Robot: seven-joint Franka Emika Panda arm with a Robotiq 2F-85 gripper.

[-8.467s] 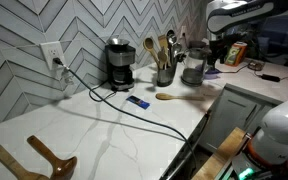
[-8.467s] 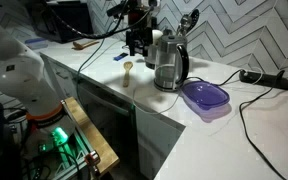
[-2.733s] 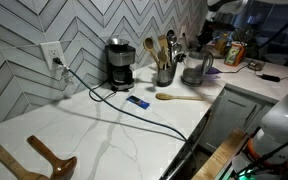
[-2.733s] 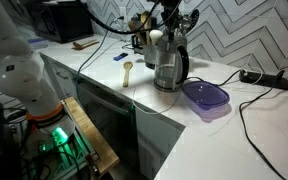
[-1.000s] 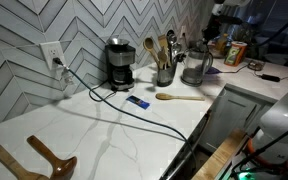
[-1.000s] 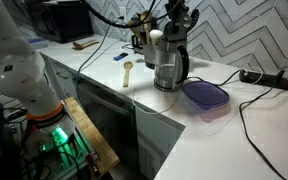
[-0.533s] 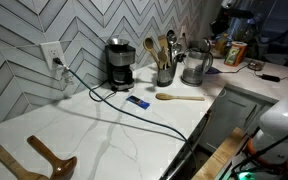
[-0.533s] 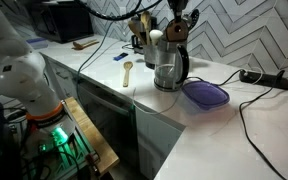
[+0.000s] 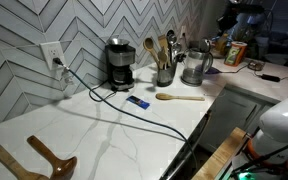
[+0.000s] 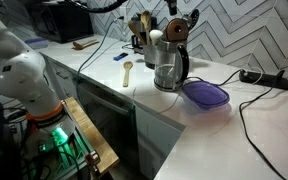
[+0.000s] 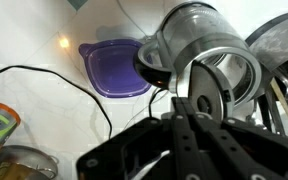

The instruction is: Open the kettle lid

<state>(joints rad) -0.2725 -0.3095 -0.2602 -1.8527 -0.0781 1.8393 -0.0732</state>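
Note:
The grey glassy kettle [image 9: 194,66] [image 10: 167,66] stands on the white counter beside the utensil crock. Its dark round lid [image 10: 177,30] is tipped up at the top of the body. From above in the wrist view, the kettle [image 11: 189,35] lies below me with the lid [image 11: 206,98] standing on edge over the mouth. My gripper [image 11: 189,125] is shut, its fingers pressed together with nothing between them, above the kettle and clear of it. In an exterior view the gripper [image 9: 229,20] hangs high, to the right of the kettle.
A black-and-silver coffee maker [image 9: 118,62] and a crock of wooden utensils [image 9: 164,60] stand along the tiled wall. A wooden spoon [image 9: 179,97] lies on the counter. A purple container [image 10: 205,96] sits next to the kettle, with a cable and power strip [image 10: 264,78] beyond it.
The gripper has risen away from the top of the kettle and has almost left the top of one exterior view. The lid stays tipped up.

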